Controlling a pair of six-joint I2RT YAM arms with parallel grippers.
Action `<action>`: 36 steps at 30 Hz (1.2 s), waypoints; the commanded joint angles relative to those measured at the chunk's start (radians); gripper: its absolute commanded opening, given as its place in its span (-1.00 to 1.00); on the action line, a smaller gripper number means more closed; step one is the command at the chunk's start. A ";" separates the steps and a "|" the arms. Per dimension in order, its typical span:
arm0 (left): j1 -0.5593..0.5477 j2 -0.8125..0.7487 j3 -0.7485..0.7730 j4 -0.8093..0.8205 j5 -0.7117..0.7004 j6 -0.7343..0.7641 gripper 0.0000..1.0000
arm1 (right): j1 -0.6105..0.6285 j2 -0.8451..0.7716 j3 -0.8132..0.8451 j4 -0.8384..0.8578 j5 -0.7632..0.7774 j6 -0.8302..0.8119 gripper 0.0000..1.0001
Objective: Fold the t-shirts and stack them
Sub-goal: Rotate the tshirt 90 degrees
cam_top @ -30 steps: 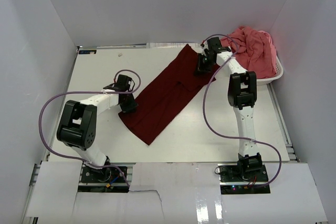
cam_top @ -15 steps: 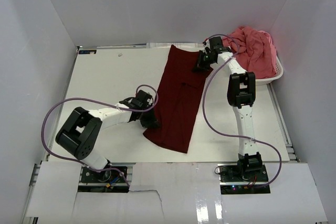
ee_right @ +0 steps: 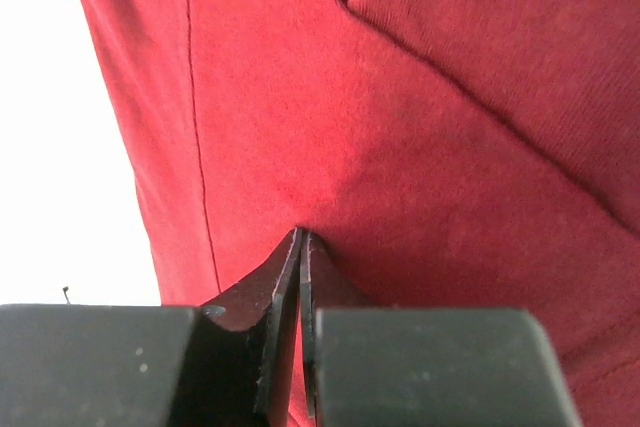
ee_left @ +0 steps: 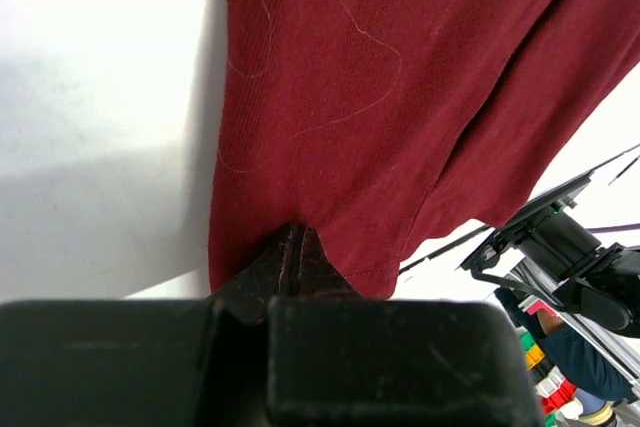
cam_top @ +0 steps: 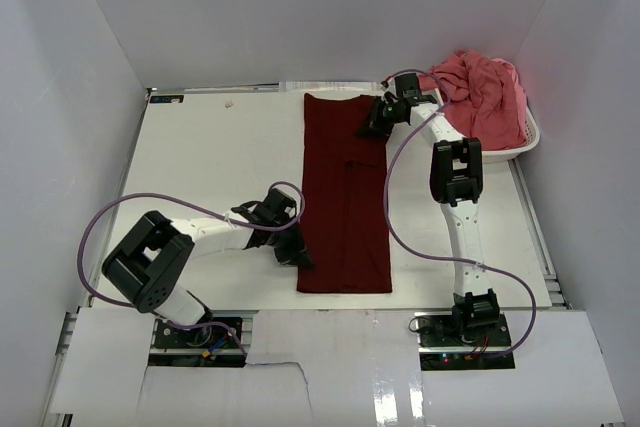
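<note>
The dark maroon t-shirt [cam_top: 345,197] lies folded into a long strip, running from the table's back to its front. My left gripper [cam_top: 300,255] is shut on its near left edge; in the left wrist view the fingertips [ee_left: 292,247] pinch the maroon cloth [ee_left: 380,77]. My right gripper [cam_top: 375,125] is shut on the far right part of the shirt; in the right wrist view the fingertips [ee_right: 300,247] pinch the cloth [ee_right: 400,127]. The coral pink t-shirt [cam_top: 485,92] lies heaped in the white basket [cam_top: 525,142] at the back right.
The basket stands at the table's back right corner beside my right arm. White walls enclose the table on the left, back and right. A purple cable loops from each arm. A small paper label [cam_top: 168,99] lies at the back left.
Both grippers swung the maroon shirt from a diagonal lie to a straight front-to-back strip. My left gripper moved right and nearer; the right gripper shifted slightly left.
</note>
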 commanded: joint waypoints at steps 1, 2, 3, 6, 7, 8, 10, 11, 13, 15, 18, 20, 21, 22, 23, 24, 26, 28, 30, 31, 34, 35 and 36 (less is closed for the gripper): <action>-0.029 0.034 -0.058 -0.290 -0.129 0.030 -1.00 | 0.006 0.024 -0.013 0.077 -0.028 0.022 -0.84; -0.029 0.005 -0.044 -0.307 -0.158 0.030 -1.00 | 0.003 0.021 -0.014 0.109 -0.062 0.039 -0.59; -0.030 -0.011 -0.004 -0.326 -0.172 0.035 -1.00 | 0.003 0.012 -0.013 0.147 -0.140 0.060 -0.43; -0.030 -0.090 0.097 -0.396 -0.216 0.061 -0.56 | -0.002 -0.025 0.012 0.273 -0.232 0.137 -0.11; -0.030 -0.119 0.120 -0.404 -0.247 0.068 -0.31 | -0.003 -0.043 -0.007 0.348 -0.248 0.175 0.09; -0.030 -0.152 0.143 -0.410 -0.268 0.072 -0.11 | -0.006 -0.063 -0.020 0.389 -0.262 0.195 0.16; -0.029 -0.236 0.225 -0.444 -0.317 0.087 0.55 | -0.011 -0.127 -0.057 0.480 -0.305 0.232 0.24; -0.029 -0.256 0.258 -0.461 -0.336 0.095 0.74 | -0.013 -0.152 -0.074 0.543 -0.315 0.240 0.25; -0.027 -0.287 0.357 -0.514 -0.441 0.131 0.79 | -0.014 -0.236 -0.125 0.552 -0.335 0.209 0.26; -0.024 -0.296 0.411 -0.551 -0.500 0.159 0.79 | -0.014 -0.371 -0.263 0.552 -0.332 0.148 0.26; -0.024 -0.299 0.429 -0.576 -0.492 0.173 0.78 | -0.009 -0.604 -0.474 0.467 -0.253 0.019 0.25; -0.023 -0.302 0.359 -0.561 -0.457 0.161 0.75 | 0.013 -0.728 -0.701 0.390 -0.173 -0.053 0.25; -0.023 -0.301 0.328 -0.551 -0.443 0.153 0.74 | 0.021 -0.847 -0.776 0.323 -0.079 -0.081 0.25; -0.023 -0.307 0.298 -0.525 -0.414 0.141 0.74 | 0.036 -0.903 -0.923 0.297 -0.038 -0.116 0.25; -0.023 -0.315 0.239 -0.505 -0.397 0.138 0.73 | 0.041 -0.965 -1.000 0.284 -0.010 -0.122 0.25; -0.023 -0.325 0.211 -0.485 -0.384 0.138 0.74 | 0.044 -1.078 -1.075 0.276 0.035 -0.122 0.25; -0.023 -0.366 0.142 -0.444 -0.380 0.136 0.75 | 0.055 -1.233 -1.275 0.256 0.068 -0.109 0.22; -0.021 -0.396 0.114 -0.436 -0.394 0.136 0.75 | 0.076 -1.325 -1.373 0.200 0.097 -0.099 0.20; -0.021 -0.428 0.091 -0.438 -0.409 0.138 0.75 | 0.099 -1.445 -1.497 0.164 0.120 -0.079 0.16; -0.020 -0.439 0.073 -0.441 -0.409 0.138 0.74 | 0.119 -1.476 -1.536 0.146 0.123 -0.070 0.15; -0.020 -0.456 0.041 -0.436 -0.393 0.128 0.72 | 0.150 -1.597 -1.672 0.105 0.117 -0.020 0.12; -0.020 -0.457 0.031 -0.433 -0.388 0.125 0.71 | 0.158 -1.626 -1.702 0.098 0.120 -0.006 0.11; -0.020 -0.457 0.013 -0.418 -0.376 0.119 0.69 | 0.165 -1.672 -1.755 0.100 0.122 0.019 0.09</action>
